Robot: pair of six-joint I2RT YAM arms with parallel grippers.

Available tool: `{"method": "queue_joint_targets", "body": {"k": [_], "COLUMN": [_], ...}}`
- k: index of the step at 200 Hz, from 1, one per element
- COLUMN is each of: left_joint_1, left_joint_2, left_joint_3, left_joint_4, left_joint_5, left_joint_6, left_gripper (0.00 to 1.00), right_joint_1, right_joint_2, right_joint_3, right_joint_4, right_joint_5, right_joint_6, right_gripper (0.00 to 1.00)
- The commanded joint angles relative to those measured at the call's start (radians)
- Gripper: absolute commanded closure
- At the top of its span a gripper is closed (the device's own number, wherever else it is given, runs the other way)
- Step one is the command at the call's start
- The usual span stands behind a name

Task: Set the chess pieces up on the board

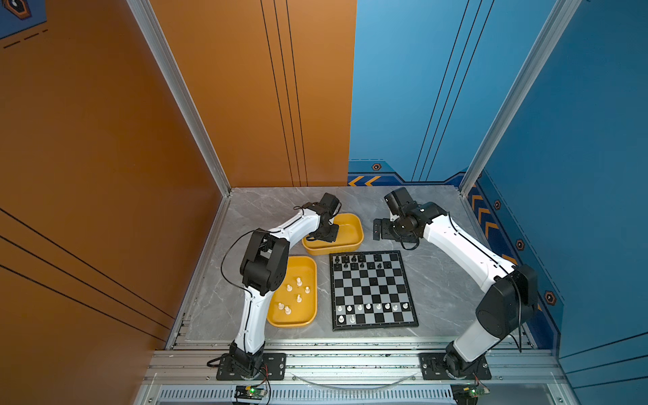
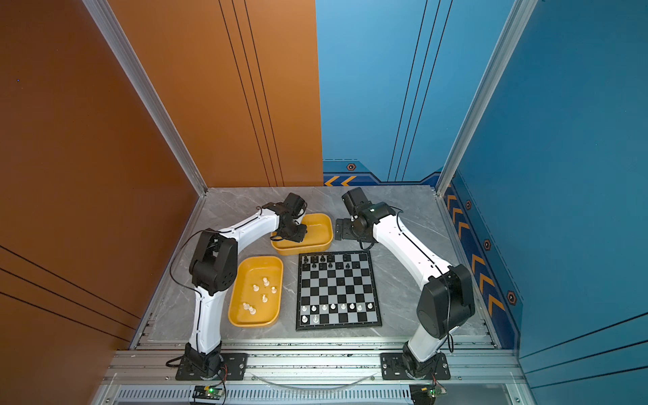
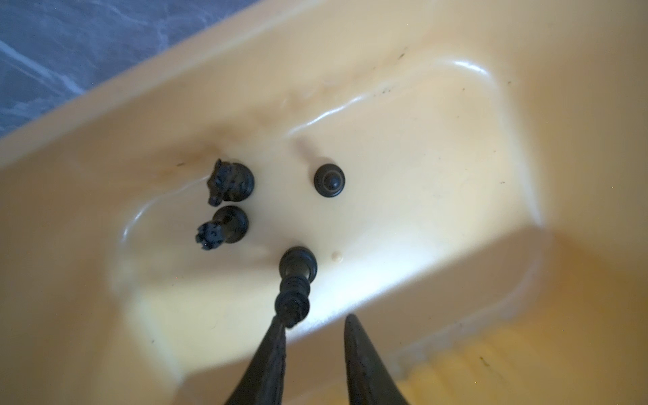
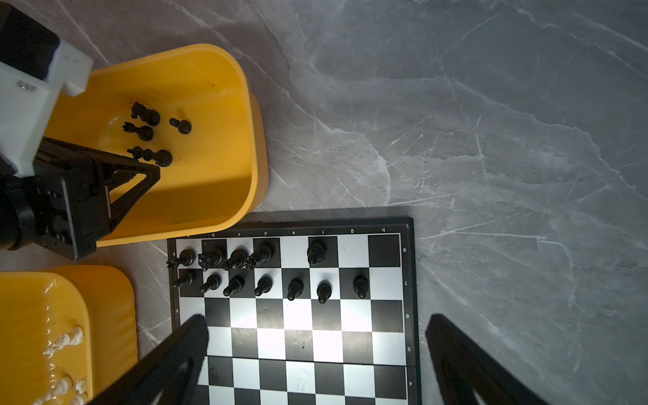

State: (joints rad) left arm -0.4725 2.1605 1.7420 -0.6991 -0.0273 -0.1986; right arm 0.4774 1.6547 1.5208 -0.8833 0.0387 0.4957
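Left gripper [image 3: 315, 321] jaws stand narrowly spread inside the yellow rounded plastic tray [image 3: 456, 175] at eleven o'clock of the checkered black-and-silver board [image 1: 373, 291] — one finger against the tall black plastic chessman [image 3: 297, 277], not pinching. Closing off-centre could topple it. Right gripper [image 4: 319, 319] hangs spread wide.

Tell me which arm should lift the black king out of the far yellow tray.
Left. The left end effector is down in the yellow tray, open, right beside the black king. The right end effector hangs open outside that tray, past the board's far edge.
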Motion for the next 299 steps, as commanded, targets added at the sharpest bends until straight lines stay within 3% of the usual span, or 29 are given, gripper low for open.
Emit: {"method": "queue_joint_targets", "body": {"k": [1,299], "left_joint_1": [0.005,0.024], "left_joint_2": [0.021,0.068], "left_joint_3": [0.034,0.137], "left_joint_4": [-0.017,-0.060], "left_joint_5": [-0.026,-0.037], "left_joint_6": [0.021,0.048], "left_gripper": [0.69,0.70], "right_joint_1": [-0.006,-0.020], "right_joint_2": [-0.020,0.032], "right_joint_3": [-0.011,0.045], "right_joint_4": [-0.024,-0.026], "right_joint_5": [0.025,-0.007], "right_joint_6": [0.014,0.016], "right_gripper": [0.00,0.00]}}
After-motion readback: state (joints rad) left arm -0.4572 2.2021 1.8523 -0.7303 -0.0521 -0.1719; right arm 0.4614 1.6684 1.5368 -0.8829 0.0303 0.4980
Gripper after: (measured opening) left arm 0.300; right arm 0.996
